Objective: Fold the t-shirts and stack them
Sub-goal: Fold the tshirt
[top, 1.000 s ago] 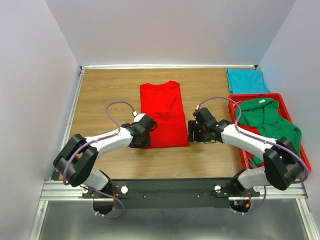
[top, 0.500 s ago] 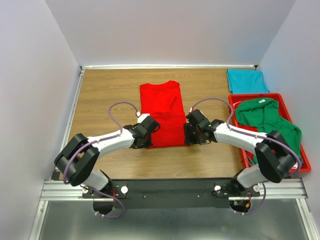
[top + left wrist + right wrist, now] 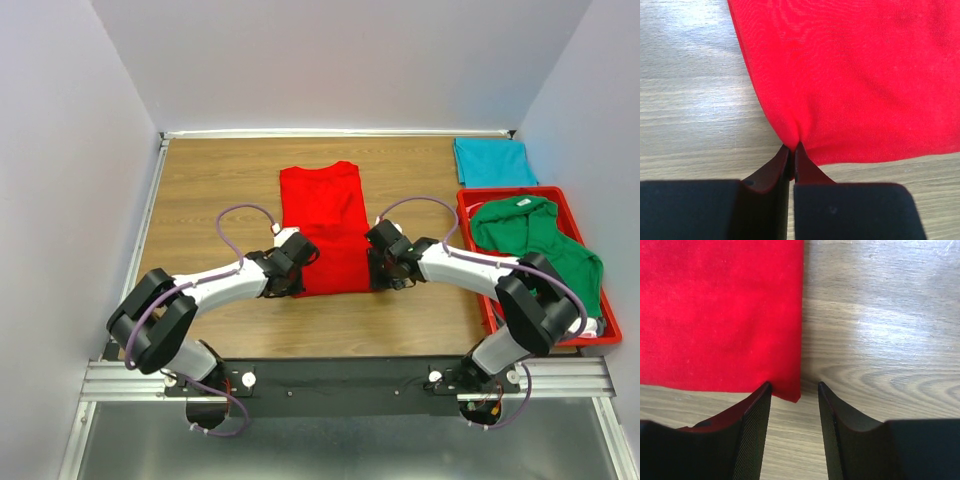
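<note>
Folding the red t-shirt [image 3: 325, 225]: the left gripper [image 3: 791, 155] pinches its 7 o'clock corner, while the right gripper [image 3: 794, 387] straddles the 5 o'clock corner, jaws apart, and likely must clench before both lift.

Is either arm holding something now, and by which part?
The left gripper is shut on the red t-shirt, pinching its near hem by the left corner. The right gripper holds nothing: its fingers stand open around the near right corner.
</note>
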### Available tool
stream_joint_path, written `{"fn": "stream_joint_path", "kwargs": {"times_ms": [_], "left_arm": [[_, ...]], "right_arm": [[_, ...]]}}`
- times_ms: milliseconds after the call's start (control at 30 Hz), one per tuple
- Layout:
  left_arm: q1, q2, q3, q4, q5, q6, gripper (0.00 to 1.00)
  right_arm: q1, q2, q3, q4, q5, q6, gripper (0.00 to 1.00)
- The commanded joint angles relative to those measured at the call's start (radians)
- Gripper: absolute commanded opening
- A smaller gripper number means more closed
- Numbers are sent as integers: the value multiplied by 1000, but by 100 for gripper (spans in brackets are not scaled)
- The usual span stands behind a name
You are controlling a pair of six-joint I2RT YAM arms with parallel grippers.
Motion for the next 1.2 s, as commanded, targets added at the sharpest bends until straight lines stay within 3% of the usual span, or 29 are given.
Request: {"fn": "stream_joint_path", "kwargs": {"times_ms": [0,167,400,600,833,1167], "left_arm": [[-8,-16,-40,-32,36,1,8],[-8,-31,-49,-25,39,6,8],[-8,-70,-66,-12,50,2,7],[-8,-80,-58,-16,53,7,6],[-39,-118,-46,-62,115,12,0],[-332,-347,-72,-245,211,-243,0]], "right_arm": [[15,75,-22,-11,42,44,49],[20,133,-31,-30,28,64,43],[22,146,-77,-51,17,85,26],[20,117,-108,-65,42,95,1],[20,-33,-139,-178,-2,87,1],[65,-382,-120,-513,-107,185,1]]}}
